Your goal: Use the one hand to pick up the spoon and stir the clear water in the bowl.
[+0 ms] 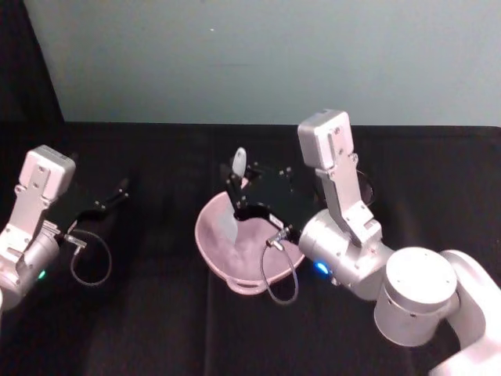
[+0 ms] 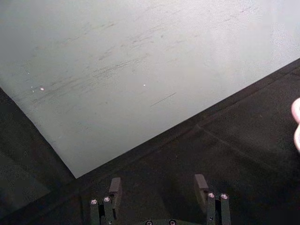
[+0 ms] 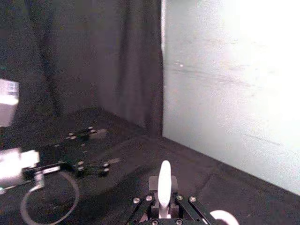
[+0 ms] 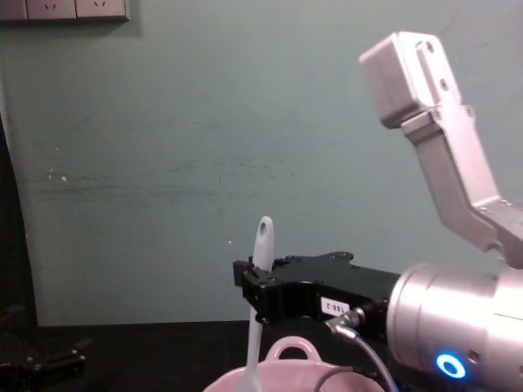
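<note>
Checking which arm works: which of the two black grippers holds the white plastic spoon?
The right gripper, shut on the handle of the white plastic spoon above the pale pink glossy bowl. The left gripper hangs open and empty at the left.

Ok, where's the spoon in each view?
Head view: spoon upright at centre, over the bowl, in the right pincer.
Chest view: spoon at lower centre, rising from the bowl.
Right wrist view: spoon close up in that pincer's grip.
Left wrist view: a pale sliver at the border, unclear what.
Shared landmark: the right pincer.
</note>
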`<state>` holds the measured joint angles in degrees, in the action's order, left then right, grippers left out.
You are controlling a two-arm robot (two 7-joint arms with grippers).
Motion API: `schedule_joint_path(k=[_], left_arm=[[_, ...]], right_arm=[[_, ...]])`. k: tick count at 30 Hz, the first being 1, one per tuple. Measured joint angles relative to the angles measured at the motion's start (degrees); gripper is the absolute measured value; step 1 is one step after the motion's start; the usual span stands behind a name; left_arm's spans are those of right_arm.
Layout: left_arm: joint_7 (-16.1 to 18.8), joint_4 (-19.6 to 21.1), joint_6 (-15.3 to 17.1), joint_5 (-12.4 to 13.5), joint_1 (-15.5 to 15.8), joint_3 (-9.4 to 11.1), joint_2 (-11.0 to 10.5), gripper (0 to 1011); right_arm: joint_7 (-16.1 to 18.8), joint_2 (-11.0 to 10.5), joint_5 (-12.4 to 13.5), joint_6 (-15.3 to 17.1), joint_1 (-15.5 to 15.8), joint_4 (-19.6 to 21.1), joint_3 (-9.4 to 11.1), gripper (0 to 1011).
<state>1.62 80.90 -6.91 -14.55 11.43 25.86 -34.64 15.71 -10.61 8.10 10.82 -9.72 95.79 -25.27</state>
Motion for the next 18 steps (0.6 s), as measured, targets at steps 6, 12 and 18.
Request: schedule_joint_path(k=[6,12,18], left_arm=[[0.00,0.00,0.00,0.00,0.00,0.00,0.00,1011],[0.00,0.00,0.00,0.00,0.00,0.00,0.00,1011],[0.00,0.00,0.00,0.00,0.00,0.00,0.00,1011]], right_arm=[[-2.44,1.75,-2.02,-1.70,-2.17,-3.95,0.95,119],[-3.38,1.41,-3.54,-2.04,-2.13,-4.19,2.55,118],[-1.30,-0.91,-3.30,-0.42,-0.02,-0.63,3.82,119]])
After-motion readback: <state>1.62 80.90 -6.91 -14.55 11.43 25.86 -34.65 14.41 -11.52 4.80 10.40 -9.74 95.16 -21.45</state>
